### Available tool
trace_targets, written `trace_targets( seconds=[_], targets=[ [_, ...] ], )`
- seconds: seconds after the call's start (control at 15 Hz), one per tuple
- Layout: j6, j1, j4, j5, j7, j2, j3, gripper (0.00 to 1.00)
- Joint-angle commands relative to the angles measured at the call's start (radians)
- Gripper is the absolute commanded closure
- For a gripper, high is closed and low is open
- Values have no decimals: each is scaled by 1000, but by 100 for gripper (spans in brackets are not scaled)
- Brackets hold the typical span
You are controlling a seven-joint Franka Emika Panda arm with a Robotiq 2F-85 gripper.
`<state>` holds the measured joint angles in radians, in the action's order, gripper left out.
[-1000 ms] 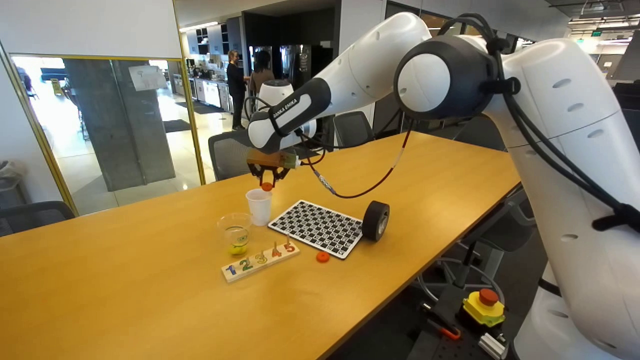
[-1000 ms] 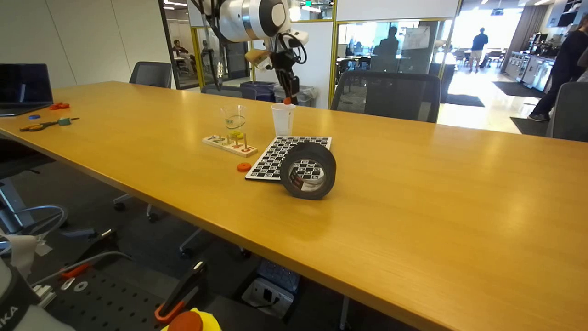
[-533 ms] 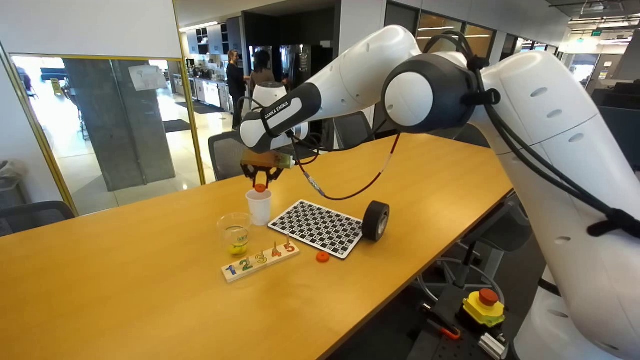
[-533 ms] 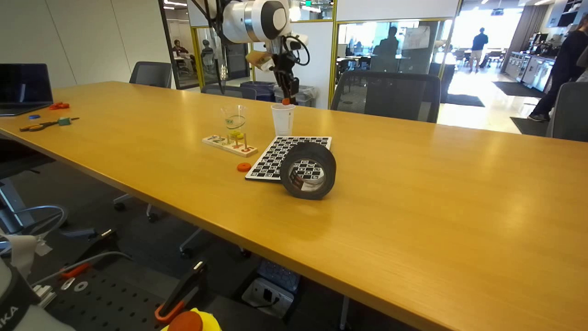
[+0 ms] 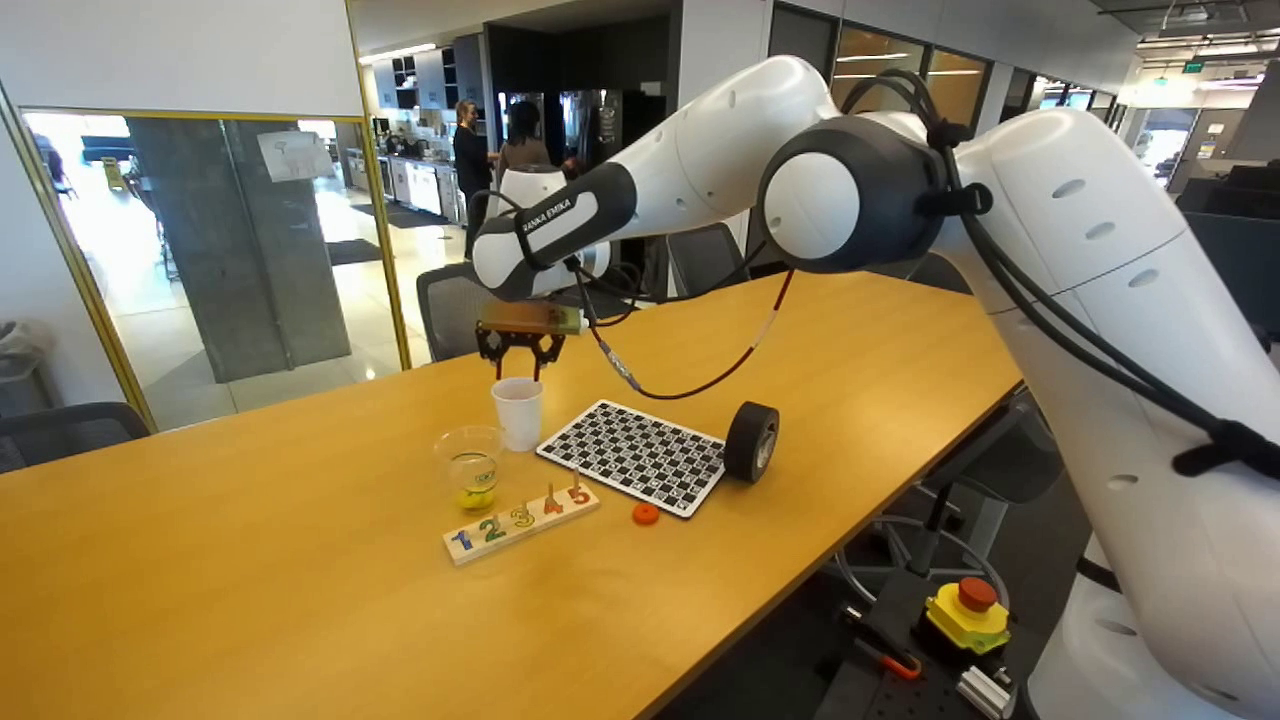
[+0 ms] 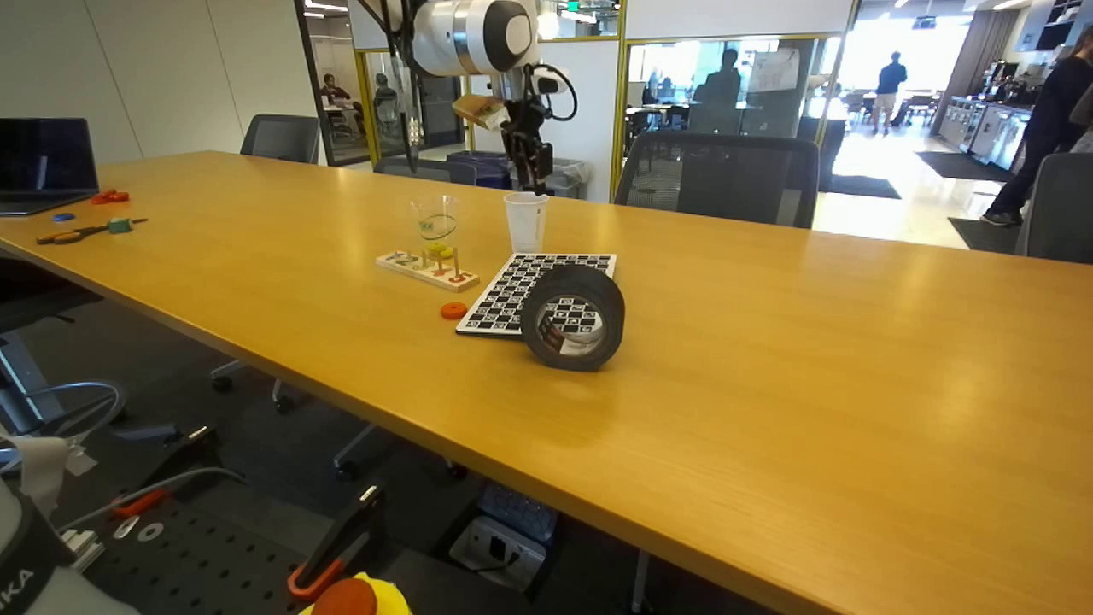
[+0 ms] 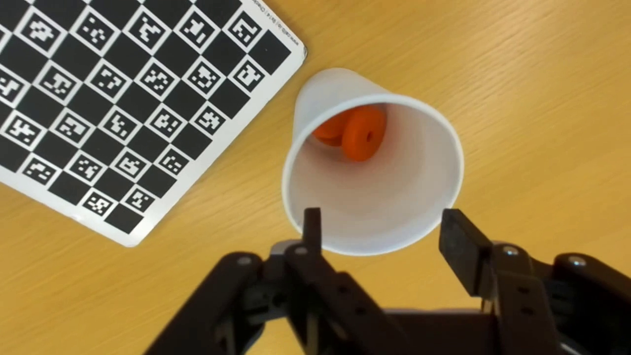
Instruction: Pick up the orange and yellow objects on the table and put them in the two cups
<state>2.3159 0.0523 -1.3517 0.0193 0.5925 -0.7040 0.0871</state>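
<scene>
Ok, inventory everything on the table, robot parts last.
checkerboard: one, black and white, on table
cup: one, white, beside checkerboard
discs: at least two, orange, inside cup
loose disc: one, orange, near checkerboard
pegboard: one, tan, on table
tumbler: one, clear, beside pegboard
yellow pieces: number unclear, yellow, inside tumbler
tape roll: one, black, by checkerboard
laptop: one, dark, away from pegboard
flat piece: one, blue, near laptop
clump: one, reddish, near laptop
tool: one, orange and black, near laptop
block: one, green, by tool
gripper: one, black, open over cup
arm: one, mostly white, over table
</scene>
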Motion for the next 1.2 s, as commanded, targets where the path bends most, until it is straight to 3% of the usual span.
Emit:
trace_targets(
  seconds=[0.0,0.07,0.6,1.13],
  targets=[
    [-29,-19,-18,29,-107,29,-22,4],
    [-26,-19,-45,28,-130,46,-20,0],
    [53,-45,-453,66,-255,326,-30,0],
    [54,-34,-852,275,-136,578,-46,0]
  ],
)
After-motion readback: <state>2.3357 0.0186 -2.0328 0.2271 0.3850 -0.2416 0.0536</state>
